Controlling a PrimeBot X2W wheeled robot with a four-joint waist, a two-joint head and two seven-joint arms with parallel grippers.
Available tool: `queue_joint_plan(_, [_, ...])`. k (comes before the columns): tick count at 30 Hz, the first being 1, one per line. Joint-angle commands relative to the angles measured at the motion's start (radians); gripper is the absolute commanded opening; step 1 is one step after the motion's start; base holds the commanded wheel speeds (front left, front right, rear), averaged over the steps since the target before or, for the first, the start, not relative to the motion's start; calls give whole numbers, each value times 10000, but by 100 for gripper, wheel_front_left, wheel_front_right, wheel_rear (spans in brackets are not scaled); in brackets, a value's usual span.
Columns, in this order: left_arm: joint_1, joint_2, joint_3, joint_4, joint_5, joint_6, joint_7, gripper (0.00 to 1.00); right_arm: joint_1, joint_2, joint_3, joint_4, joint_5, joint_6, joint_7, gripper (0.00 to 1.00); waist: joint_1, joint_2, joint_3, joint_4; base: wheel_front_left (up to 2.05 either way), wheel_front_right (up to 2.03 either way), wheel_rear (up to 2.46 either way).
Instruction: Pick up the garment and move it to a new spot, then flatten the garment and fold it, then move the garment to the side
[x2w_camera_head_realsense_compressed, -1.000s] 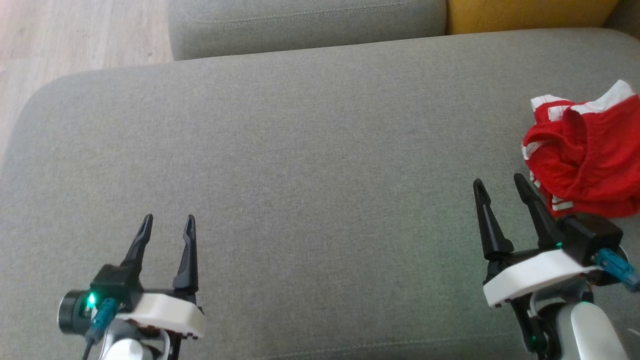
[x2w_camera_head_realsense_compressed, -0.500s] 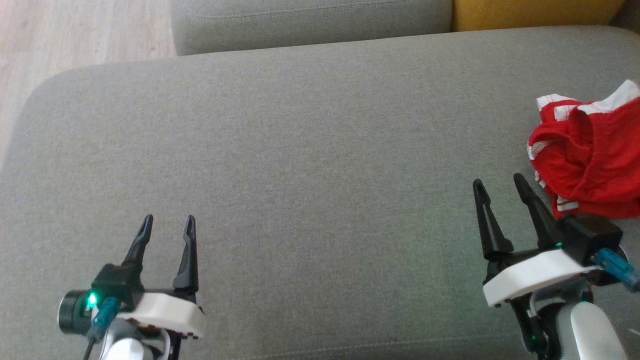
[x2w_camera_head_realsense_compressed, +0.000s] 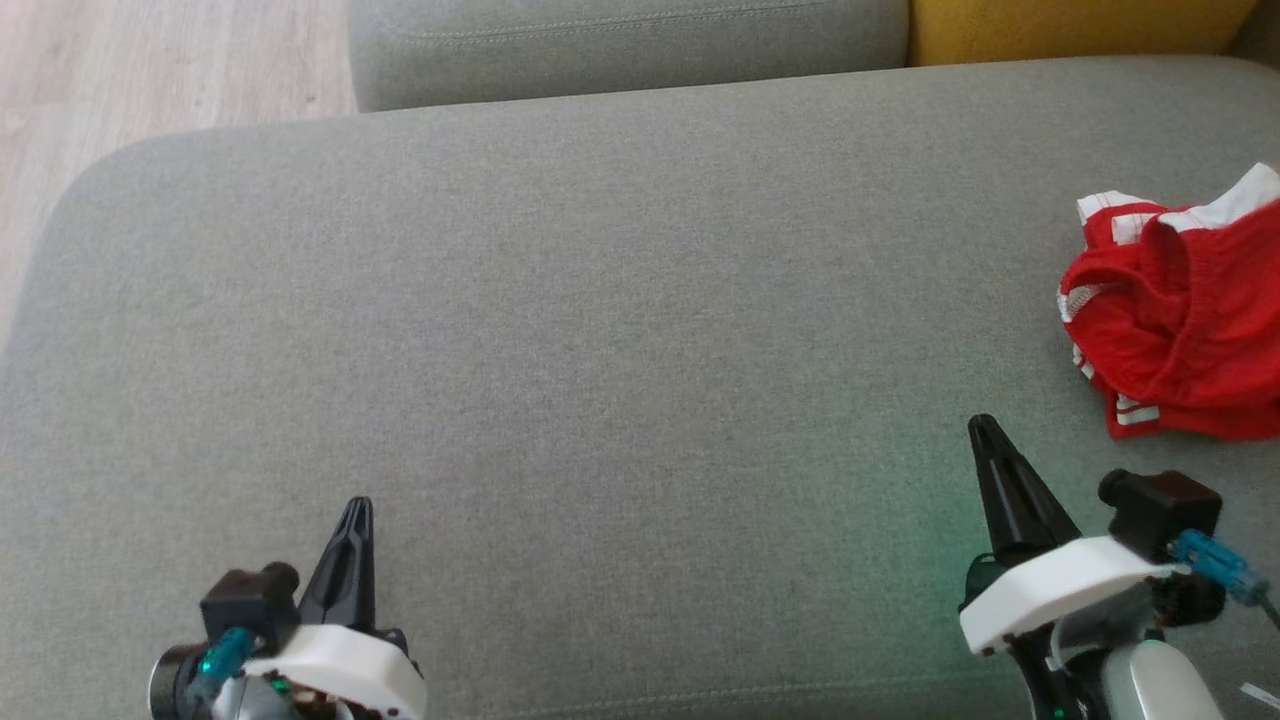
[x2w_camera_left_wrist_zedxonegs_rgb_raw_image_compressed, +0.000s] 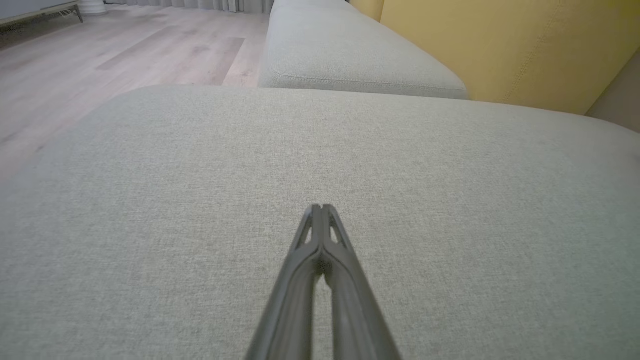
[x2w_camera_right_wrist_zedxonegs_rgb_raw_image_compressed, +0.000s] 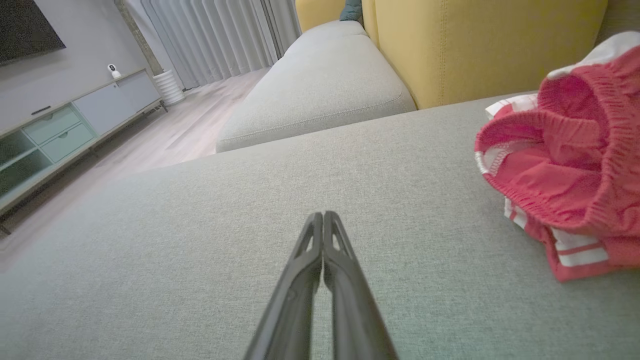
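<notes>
On sofa (x2w_camera_head_realsense_compressed: 600, 300), rt edge: crumpled red garment (x2w_camera_head_realsense_compressed: 1180, 330).

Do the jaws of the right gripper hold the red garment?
No, the right gripper has its jaws shut on nothing, and the red garment lies apart from it on the grey cushion.

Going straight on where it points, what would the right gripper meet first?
Probably the grey sofa cushion, though depth is unclear; the right gripper points past the red shorts, which lie aside.
</notes>
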Motion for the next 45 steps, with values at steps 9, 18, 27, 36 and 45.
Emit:
queue_joint_plan(9, [-440, 8, 395, -221, -1139, -238, 219, 0, -413, -130, -61, -118, 1229, -2, -82, 0, 0, 0, -53, 26, 0, 0, 0])
queue_joint_plan(18, [-548, -58, 625, -152, -2175, -438, 438, 0, -492, -180, -118, 36, 2318, -4, -106, 0, 0, 0, -106, 53, 0, 0, 0])
queue_joint_plan(27, [-670, -149, 920, -107, -3424, -677, 714, 0, -586, -228, -207, 222, 3628, -5, -120, 0, 0, 0, -170, 86, 0, 0, 0])
queue_joint_plan(36, [-765, -232, 1174, -71, -4441, -872, 949, 0, -663, -257, -292, 375, 4692, -6, -121, 0, 0, 0, -223, 112, 0, 0, 0])
queue_joint_plan(45, [-863, -320, 1434, -29, -5451, -1068, 1190, 0, -742, -280, -388, 529, 5748, -8, -114, 0, 0, 0, -276, 139, 0, 0, 0])
